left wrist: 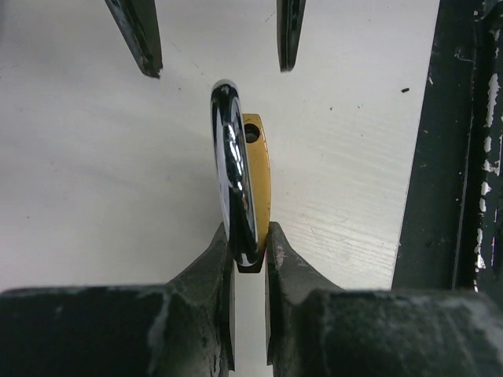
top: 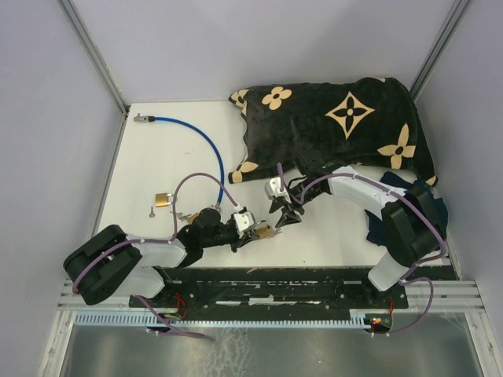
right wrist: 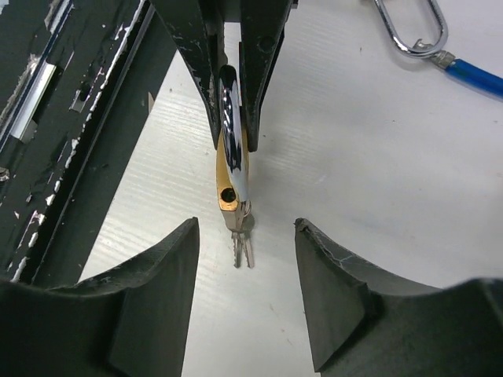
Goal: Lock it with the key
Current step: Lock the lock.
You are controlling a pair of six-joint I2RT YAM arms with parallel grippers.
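The padlock (top: 265, 231) has a brass body and a chrome shackle (left wrist: 234, 181), seen edge on. My left gripper (top: 253, 228) (left wrist: 250, 236) is shut on its lower end and holds it just above the table. In the right wrist view the padlock (right wrist: 230, 169) points at the camera. Two small keys (right wrist: 242, 250) hang on a ring at its near end, beside an open hole in the brass. My right gripper (top: 287, 214) (right wrist: 246, 236) faces it, open, with its fingers (right wrist: 157, 298) either side of the keys and touching nothing.
A second brass padlock (top: 161, 199) lies to the left with a small metal piece (top: 151, 210) beside it. A blue cable (top: 200, 137) curves across the table, and its silver loop end (right wrist: 409, 27) lies near the grippers. A black patterned cloth (top: 338, 126) covers the back right.
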